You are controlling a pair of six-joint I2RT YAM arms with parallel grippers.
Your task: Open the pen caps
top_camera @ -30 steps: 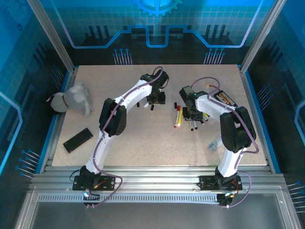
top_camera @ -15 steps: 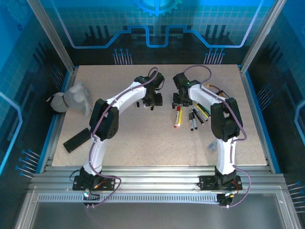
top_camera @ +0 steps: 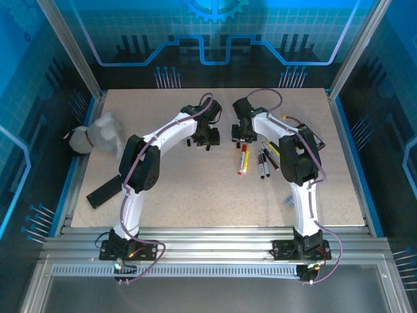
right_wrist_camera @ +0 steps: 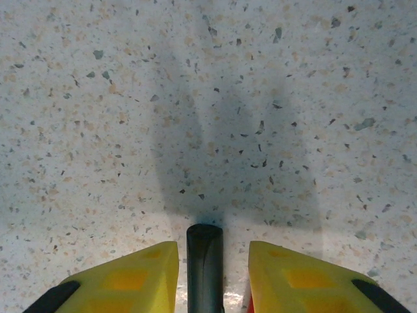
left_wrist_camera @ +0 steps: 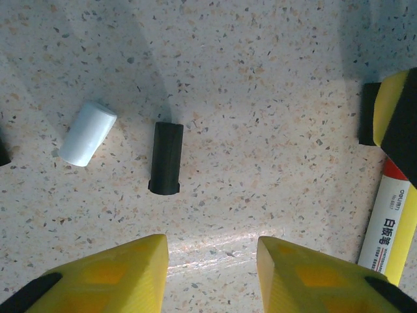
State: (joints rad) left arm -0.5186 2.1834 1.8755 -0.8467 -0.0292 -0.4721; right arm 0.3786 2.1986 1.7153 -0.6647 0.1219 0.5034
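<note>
Black cylinder [right_wrist_camera: 204,261] (pen/cap unclear) loose between right gripper's open jaws, not held; left gripper [left_wrist_camera: 212,257] jaws apart, empty, over white cap [left_wrist_camera: 87,134], black cap [left_wrist_camera: 165,158]. Prob next: drop it, fetch another from pens [top_camera: 262,166].

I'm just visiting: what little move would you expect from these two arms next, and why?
Probably the right gripper closes on the black cylinder lying loose between its fingers, to grip it, while the left gripper stays where it is. The left jaws are open and empty above a white cap and a black cap lying loose on the table.
</note>
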